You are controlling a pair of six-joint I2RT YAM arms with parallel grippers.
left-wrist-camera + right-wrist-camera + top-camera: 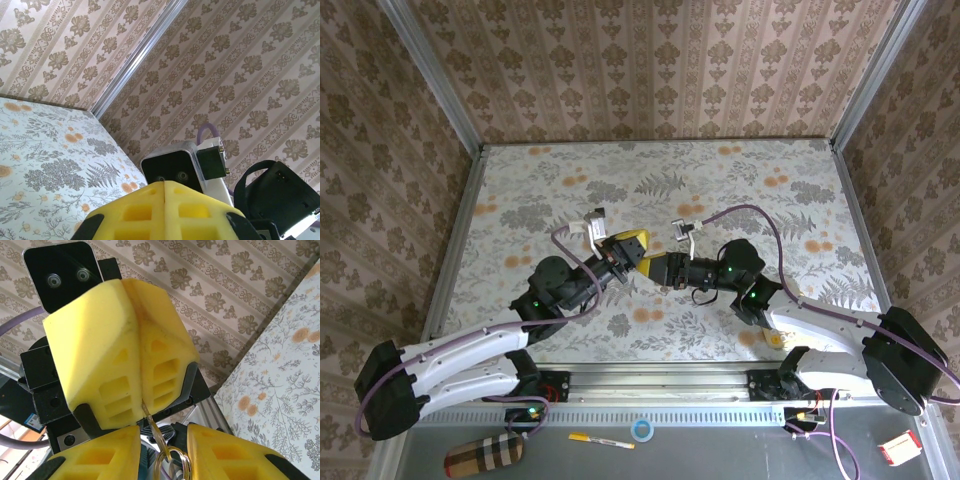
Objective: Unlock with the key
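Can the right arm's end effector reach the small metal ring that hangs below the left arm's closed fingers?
Probably yes. The metal ring hangs from a thin strip clamped in the shut left end effector, directly between the open fingers of the right end effector; nothing blocks it.

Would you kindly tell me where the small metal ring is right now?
In the right wrist view, the metal ring hangs at bottom centre, in the gap between the yellow fingers of the right pincer, just below the closed left pincer.
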